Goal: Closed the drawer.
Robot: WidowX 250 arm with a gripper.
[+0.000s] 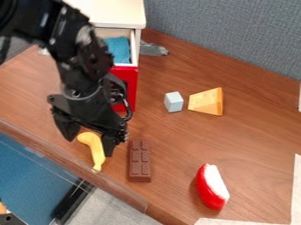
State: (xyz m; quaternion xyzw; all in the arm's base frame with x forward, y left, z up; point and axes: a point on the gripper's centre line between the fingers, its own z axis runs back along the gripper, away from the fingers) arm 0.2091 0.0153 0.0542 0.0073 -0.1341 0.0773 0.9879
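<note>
So, wood-look counter (176, 140) takes up most of the view, with a grey fabric partition (235, 35) along its far side. Black robot arm (73, 66) comes in from the upper left, partly in front of the white cabinet (115, 12) at the top. The cabinet's drawer (132, 81) is open: red front out toward the near side, white rim, some blue material (117, 49) inside, part of the front hidden by the arm. Tool (89, 146) hangs low near the counter's near edge, left of center, its two fingers apart, one on each side of the banana's upper end; can't tell if either touches it. Red-and-white piece (212, 186) lies lower right. Chocolate bar (139, 160), brown and segmented, sits just right of the tool. Cheese wedge (207, 101), yellow-orange, is right of the drawer. Yellow banana (96, 149) points its lower end at the counter edge. Smallest, a pale blue-grey block (173, 101), stands just beside the wedge, between it and the drawer.
</note>
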